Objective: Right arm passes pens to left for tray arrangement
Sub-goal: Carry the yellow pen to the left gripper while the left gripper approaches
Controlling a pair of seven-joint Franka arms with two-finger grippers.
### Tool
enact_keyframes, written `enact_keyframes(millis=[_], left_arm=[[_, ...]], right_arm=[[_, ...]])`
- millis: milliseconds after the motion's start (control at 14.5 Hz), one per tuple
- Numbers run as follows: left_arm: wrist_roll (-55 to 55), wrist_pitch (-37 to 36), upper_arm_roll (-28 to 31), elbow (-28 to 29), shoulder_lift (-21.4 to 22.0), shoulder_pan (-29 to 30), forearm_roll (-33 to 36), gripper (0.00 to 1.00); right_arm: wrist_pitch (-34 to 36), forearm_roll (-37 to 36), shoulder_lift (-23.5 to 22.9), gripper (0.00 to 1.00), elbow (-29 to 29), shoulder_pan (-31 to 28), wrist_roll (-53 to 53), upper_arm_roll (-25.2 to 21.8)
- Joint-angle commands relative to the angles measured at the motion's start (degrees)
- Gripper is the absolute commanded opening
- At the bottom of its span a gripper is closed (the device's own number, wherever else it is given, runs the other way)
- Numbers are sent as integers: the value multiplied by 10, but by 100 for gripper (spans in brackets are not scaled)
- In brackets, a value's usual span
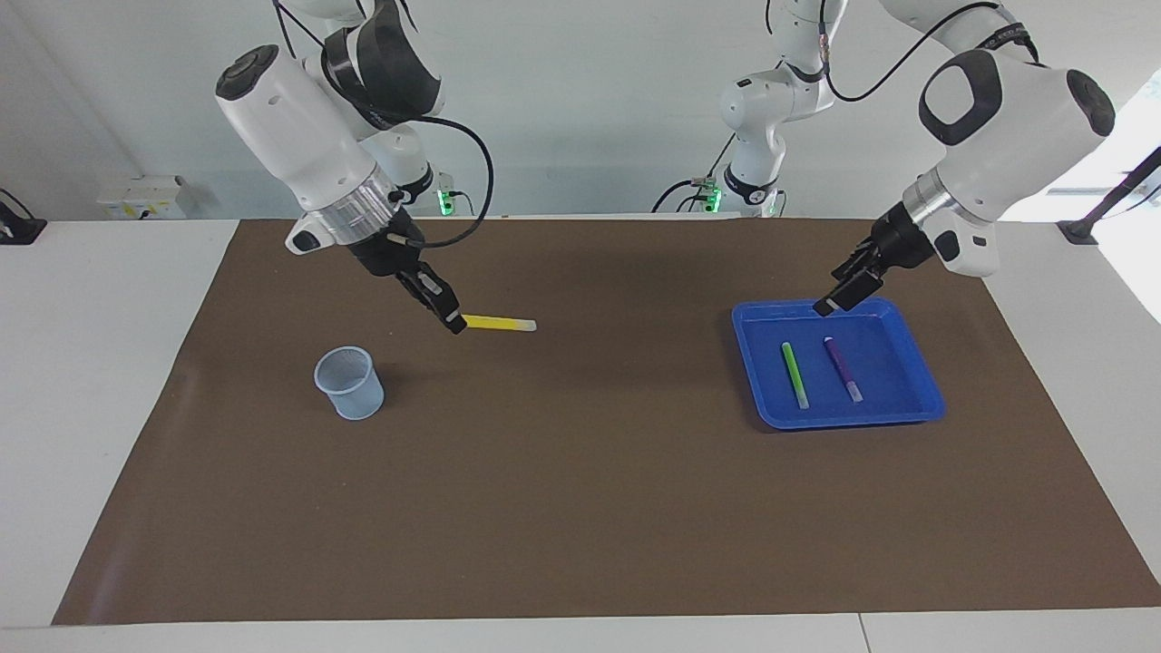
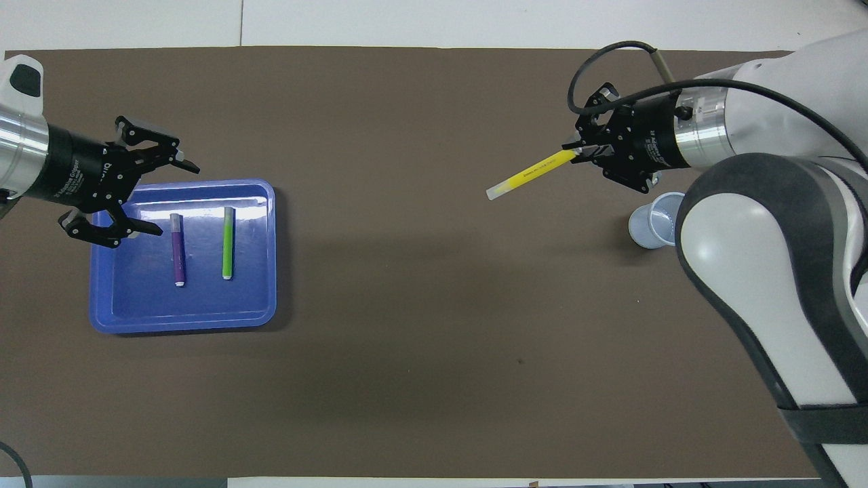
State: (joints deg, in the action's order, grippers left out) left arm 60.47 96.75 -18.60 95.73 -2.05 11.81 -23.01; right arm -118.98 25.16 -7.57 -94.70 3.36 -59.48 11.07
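Note:
My right gripper [image 1: 451, 322] [image 2: 576, 152] is shut on one end of the yellow pen [image 1: 499, 323] [image 2: 532, 175]. It holds the pen level in the air over the brown mat, pale tip pointing toward the table's middle. The blue tray [image 1: 893, 363] [image 2: 135, 291] lies toward the left arm's end. In it the green pen [image 1: 795, 374] [image 2: 228, 242] and the purple pen [image 1: 843, 368] [image 2: 178, 249] lie flat, side by side. Up over the tray's edge hangs my left gripper [image 1: 839, 288] [image 2: 175, 200], open and holding nothing.
A small pale-blue mesh cup [image 1: 347, 383] [image 2: 654, 220] stands upright on the mat toward the right arm's end, partly hidden by the right arm in the overhead view. The brown mat [image 1: 580, 472] covers most of the white table.

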Motion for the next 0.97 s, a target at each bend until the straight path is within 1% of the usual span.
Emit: enact_keyframes(millis=[0, 69, 276, 414, 552, 690, 828, 897], left_arm=[[173, -2, -34, -15, 18, -2, -17, 100], [231, 4, -47, -22, 21, -2, -17, 100], [387, 50, -88, -39, 22, -3, -9, 100], [446, 52, -104, -46, 29, -3, 3, 100], [488, 55, -105, -47, 39, -21, 21, 100], [551, 68, -105, -47, 39, -42, 70, 100], [607, 65, -105, -50, 38, -71, 116, 100], [633, 64, -106, -62, 38, -91, 148, 100]], right_arm=[[-71, 45, -20, 0, 16, -5, -119, 55], [-105, 65, -24, 0, 16, -5, -153, 69], [-119, 68, -27, 0, 25, -3, -200, 115], [-121, 59, -32, 0, 36, 0, -238, 140], [-133, 58, -32, 0, 32, 2, -244, 162], [-134, 52, -32, 0, 29, 2, -245, 183], [-136, 36, -32, 0, 31, 7, -261, 197], [-136, 24, -32, 0, 31, 7, -271, 200]])
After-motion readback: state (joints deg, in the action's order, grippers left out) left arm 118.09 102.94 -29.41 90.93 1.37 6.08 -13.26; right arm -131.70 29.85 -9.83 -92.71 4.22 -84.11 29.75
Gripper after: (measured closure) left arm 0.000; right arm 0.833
